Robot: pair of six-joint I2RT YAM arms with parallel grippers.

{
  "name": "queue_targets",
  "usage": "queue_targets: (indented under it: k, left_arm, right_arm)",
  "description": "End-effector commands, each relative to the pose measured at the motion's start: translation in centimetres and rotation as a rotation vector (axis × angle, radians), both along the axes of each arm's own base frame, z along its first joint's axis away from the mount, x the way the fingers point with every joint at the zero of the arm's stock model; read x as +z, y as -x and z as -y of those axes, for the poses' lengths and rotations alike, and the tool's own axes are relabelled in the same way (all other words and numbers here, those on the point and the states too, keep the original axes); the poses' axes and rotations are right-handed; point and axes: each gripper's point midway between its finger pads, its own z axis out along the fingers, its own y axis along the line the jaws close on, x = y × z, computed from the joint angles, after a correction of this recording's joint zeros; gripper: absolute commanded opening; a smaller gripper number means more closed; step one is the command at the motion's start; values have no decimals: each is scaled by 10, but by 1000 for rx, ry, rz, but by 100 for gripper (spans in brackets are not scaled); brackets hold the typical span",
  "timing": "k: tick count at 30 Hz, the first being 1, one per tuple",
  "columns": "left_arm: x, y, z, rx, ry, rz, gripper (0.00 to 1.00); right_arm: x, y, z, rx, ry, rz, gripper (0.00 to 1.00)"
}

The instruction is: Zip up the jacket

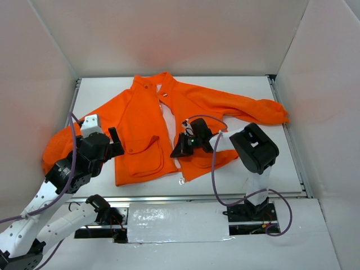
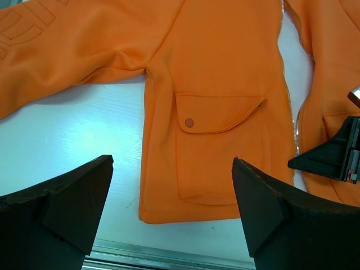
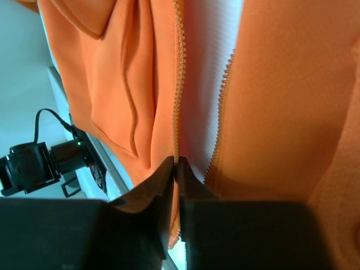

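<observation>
The orange jacket [image 1: 140, 118] lies flat and open on the white table, collar at the far side, sleeves spread. Its front is unzipped, with a pale gap between the two zipper rows [image 3: 179, 84]. My right gripper [image 1: 181, 147] is shut on the zipper edge of one front panel near the hem; its jaws [image 3: 177, 163] pinch that toothed row. My left gripper [image 1: 115, 140] is open and empty, hovering over the jacket's left lower corner [image 2: 169, 202] beside a flapped pocket [image 2: 219, 112]. The right gripper's fingers [image 2: 329, 157] show at the right edge of the left wrist view.
White walls close in the table [image 1: 253, 163] on three sides. A metal rail [image 1: 225, 197] runs along the near edge. A purple cable [image 1: 214, 169] loops from the right arm over the jacket's lower right. The right sleeve [image 1: 264, 109] reaches toward the right wall.
</observation>
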Motion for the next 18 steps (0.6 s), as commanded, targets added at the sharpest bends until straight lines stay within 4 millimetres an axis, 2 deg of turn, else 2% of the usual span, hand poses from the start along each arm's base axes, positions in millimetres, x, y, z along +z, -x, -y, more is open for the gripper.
queue_targets:
  k: [1, 2, 5, 8, 9, 11, 12, 13, 15, 16, 17, 18]
  left_arm:
    - [7, -5, 3, -10, 11, 26, 99]
    - [7, -5, 6, -23, 21, 23, 99]
    - [8, -5, 18, -68, 68, 25, 99]
    - [2, 1, 46, -184, 172, -11, 99]
    - [-9, 6, 69, -280, 245, -39, 99]
    - [-23, 13, 99, -381, 369, -73, 99]
    - [-17, 8, 119, -447, 452, -27, 99]
    - [-44, 22, 140, -520, 542, -117, 99]
    - [-61, 22, 166, -595, 651, -142, 97]
    - [-67, 27, 176, -639, 684, -176, 96]
    - [-82, 27, 180, -629, 693, -225, 95]
    - [-80, 25, 187, -655, 704, -209, 94]
  right_arm:
    - [27, -2, -8, 17, -64, 57, 7]
    - [31, -3, -9, 14, -78, 62, 0]
    - [47, -2, -12, 18, -120, 84, 0]
    - [66, 0, -15, 20, -173, 107, 0]
    - [71, 1, -15, 21, -191, 114, 0]
    - [86, 5, -15, 18, -245, 126, 0]
    - [91, 6, -16, 18, -266, 132, 0]
    - [93, 9, -14, 14, -280, 128, 0]
    - [102, 13, -16, 19, -328, 119, 0]
    - [107, 14, -18, 19, -354, 117, 0]
    - [106, 17, -18, 27, -361, 103, 0]
    - [105, 18, -17, 25, -366, 96, 0]
